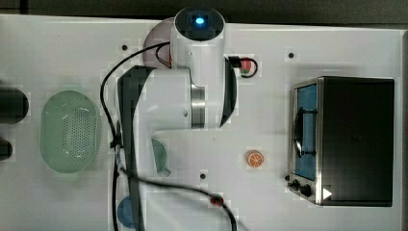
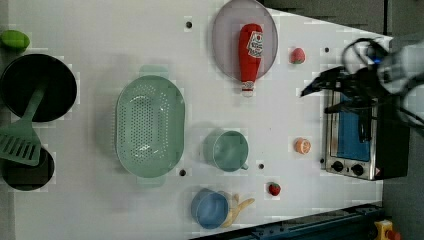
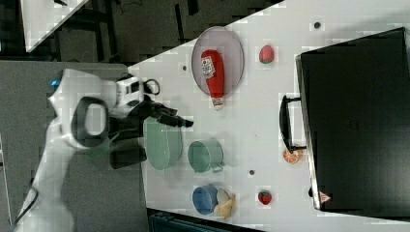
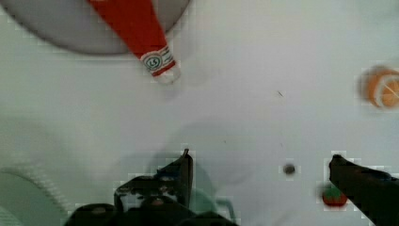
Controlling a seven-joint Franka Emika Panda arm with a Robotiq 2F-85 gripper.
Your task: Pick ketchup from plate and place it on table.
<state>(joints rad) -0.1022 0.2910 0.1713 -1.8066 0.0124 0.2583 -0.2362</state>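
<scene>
Nothing picked up yet: the ketchup (image 2: 250, 56) lies flat on the plate (image 2: 223, 45), red body across the dish and its white cap poking out over the rim onto the table (image 2: 100, 60). My gripper (image 4: 259, 174) has its fingers spread wide with nothing between them, and in the wrist view I see bare tabletop between the tips, the bottle's cap end a good way ahead of them. So the whole job is ahead of me, I'd say: get over the bottle, grasp it, lift it off, set it down on open table. Looking round in the left view: a strawberry (image 2: 297, 55) sits just right of the plate, a green strainer basket (image 2: 150, 127) lies below and to the left view's left, a green mug (image 2: 226, 150) sits beside the basket, and an orange slice (image 2: 302, 145) lies near the toaster oven (image 2: 352, 142). A blue bowl (image 2: 210, 208) with something pale yellow beside it, and a second strawberry (image 2: 273, 188), sit toward the left view's bottom (well out of the way, I reckon). Nothing lies between my fingers and the bottle; the strawberry beside the plate is the closest thing to avoid, and there is plenty of free white surface around the plate for the drop.
</scene>
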